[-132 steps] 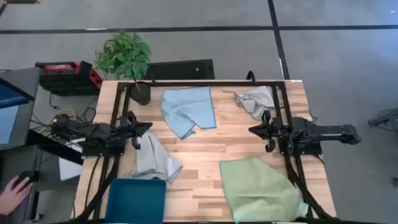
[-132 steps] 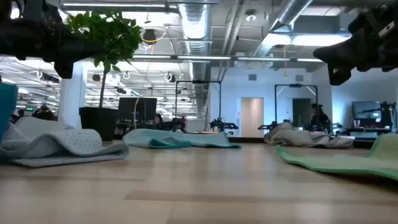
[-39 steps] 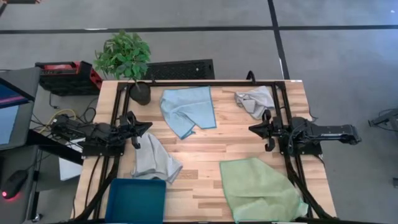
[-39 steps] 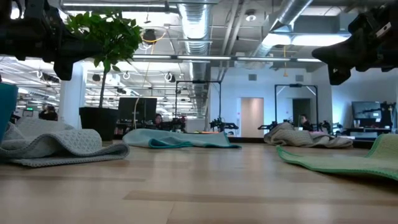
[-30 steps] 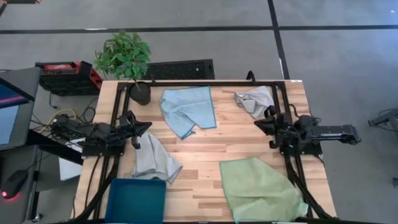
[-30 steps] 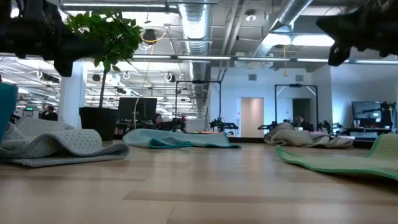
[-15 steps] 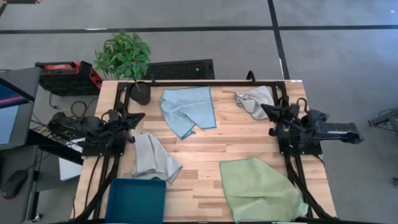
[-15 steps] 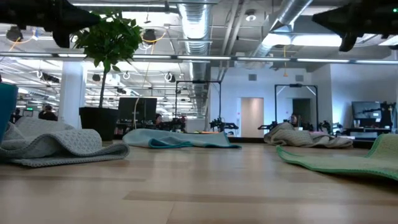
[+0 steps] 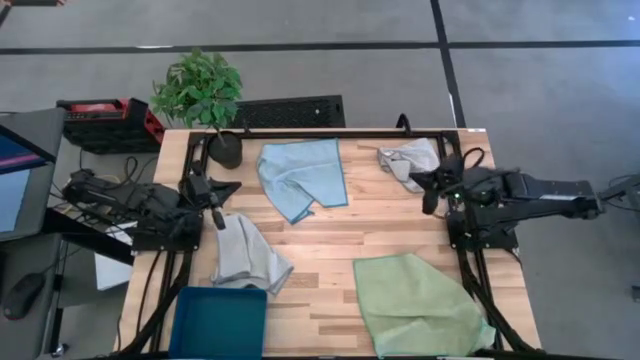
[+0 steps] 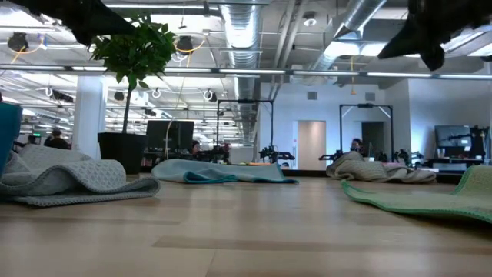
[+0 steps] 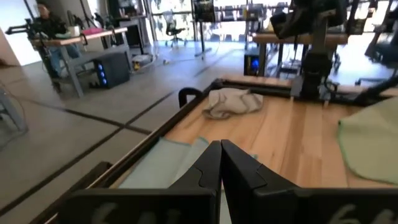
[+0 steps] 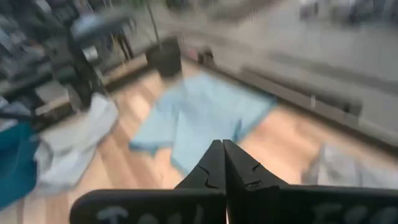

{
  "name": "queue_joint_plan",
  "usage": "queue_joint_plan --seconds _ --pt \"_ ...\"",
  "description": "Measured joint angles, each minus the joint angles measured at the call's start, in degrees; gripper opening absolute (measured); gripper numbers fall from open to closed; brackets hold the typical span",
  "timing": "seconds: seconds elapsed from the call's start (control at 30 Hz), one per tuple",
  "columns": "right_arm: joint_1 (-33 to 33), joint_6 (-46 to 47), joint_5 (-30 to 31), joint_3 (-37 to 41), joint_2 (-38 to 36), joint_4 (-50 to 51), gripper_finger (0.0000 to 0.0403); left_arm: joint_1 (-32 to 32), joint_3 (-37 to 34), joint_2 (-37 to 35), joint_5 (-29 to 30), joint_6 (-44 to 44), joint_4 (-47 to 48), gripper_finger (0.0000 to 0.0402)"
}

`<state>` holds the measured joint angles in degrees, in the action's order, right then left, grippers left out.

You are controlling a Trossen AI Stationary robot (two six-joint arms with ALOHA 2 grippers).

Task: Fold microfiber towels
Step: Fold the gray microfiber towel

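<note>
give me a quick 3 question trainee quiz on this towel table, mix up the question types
1. True or false: the right gripper holds the light green towel.
2. Which towel lies nearest the dark teal-blue bin? A) light blue towel B) grey towel by the left gripper C) grey towel at the far right corner
3. Fill in: both grippers' fingers are ____.

Key:
1. False: it hangs shut and empty above the table, near the far grey towel.
2. B
3. shut; the left gripper holds nothing either.

Wooden table (image 9: 390, 230): 4 towels (image 9: 302, 176), bin (image 9: 218, 322)
</note>
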<state>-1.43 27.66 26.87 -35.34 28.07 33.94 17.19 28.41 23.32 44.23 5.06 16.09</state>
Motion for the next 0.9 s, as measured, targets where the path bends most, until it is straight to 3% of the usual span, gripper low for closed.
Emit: queue_joint_plan --seconds 0.3,0.43,0.9 --pt "0.09 25.03 -3.35 -4.36 7.45 9.87 0.0009 0.00 1.20 1.12 0.00 -1.23 -0.02 0.0000" --pt "1.64 32.03 -3.49 -4.36 8.55 11.74 0.0031 0.00 1.19 1.12 -0.01 -1.29 -0.03 0.0000" --pt "18.19 36.72 -8.60 -4.36 13.48 11.76 0.0155 0.00 1.20 1.12 -0.02 -1.40 -0.04 0.0000"
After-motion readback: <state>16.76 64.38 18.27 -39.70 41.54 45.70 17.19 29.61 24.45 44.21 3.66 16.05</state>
